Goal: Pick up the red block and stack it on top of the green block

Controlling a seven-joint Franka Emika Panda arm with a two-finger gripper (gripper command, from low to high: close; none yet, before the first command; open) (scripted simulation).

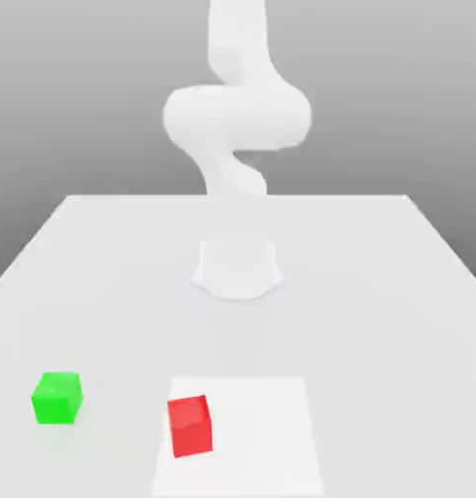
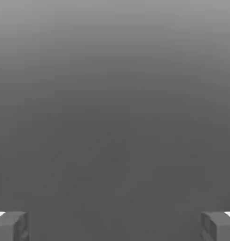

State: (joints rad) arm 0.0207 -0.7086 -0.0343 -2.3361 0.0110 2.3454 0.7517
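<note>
The red block (image 1: 190,425) rests on the white table (image 1: 378,292) near its front edge, on the left part of a paler rectangular patch (image 1: 256,438). The green block (image 1: 56,397) sits apart from it, further toward the exterior view's left. The white arm (image 1: 237,122) rises from its base (image 1: 238,269) at the middle of the table and bends high above. In the hand view my gripper (image 2: 115,227) is open, its two grey fingertips (image 2: 11,226) set wide apart with nothing between them against a plain grey background.
The table's far edge (image 1: 238,197) runs behind the arm base. Bare surface lies between the base and the two blocks.
</note>
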